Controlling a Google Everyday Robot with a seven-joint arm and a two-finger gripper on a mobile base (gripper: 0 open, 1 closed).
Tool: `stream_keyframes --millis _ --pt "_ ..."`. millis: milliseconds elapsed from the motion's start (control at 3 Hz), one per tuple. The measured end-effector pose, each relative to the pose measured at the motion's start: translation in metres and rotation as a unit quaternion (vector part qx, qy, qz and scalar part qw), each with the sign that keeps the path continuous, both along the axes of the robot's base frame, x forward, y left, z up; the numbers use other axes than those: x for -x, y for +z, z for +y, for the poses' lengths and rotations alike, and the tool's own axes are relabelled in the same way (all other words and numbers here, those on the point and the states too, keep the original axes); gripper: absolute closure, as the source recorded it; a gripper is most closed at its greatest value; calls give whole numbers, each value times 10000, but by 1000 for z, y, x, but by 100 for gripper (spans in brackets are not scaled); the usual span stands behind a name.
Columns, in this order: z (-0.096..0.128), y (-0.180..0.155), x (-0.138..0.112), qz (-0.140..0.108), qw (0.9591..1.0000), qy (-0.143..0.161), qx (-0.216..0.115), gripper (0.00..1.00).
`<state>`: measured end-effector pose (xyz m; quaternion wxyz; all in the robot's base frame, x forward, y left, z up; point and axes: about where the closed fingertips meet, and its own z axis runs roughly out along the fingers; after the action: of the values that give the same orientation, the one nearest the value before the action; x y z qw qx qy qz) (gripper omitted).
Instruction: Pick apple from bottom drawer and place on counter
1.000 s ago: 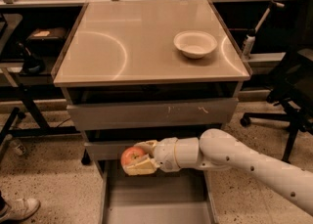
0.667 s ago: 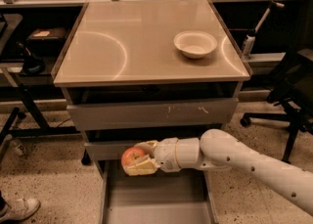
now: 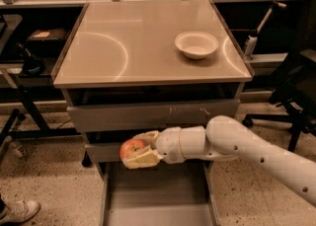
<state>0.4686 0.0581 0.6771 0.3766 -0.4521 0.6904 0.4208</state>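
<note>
Gripper holds the apple clamped above the open bottom drawer, so I judge the carry in hand: next, lift it far up onto the counter.

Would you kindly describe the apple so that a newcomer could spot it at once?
Start at the grey drawer cabinet under the beige counter. In front of its drawers, above the open bottom drawer, the white arm's end effector grips the apple. It is the only small, round, red-and-yellow thing; the bowl on the counter is white.
</note>
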Motion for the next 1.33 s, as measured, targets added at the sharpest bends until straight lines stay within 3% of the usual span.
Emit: stream_keyframes --millis 667,1000,1333 --pt "-12 100 -17 -493 9986 38 186 100" --pt "-12 100 -17 -494 9986 38 186 100" --pt "-18 123 -34 -629 9979 -42 134 100"
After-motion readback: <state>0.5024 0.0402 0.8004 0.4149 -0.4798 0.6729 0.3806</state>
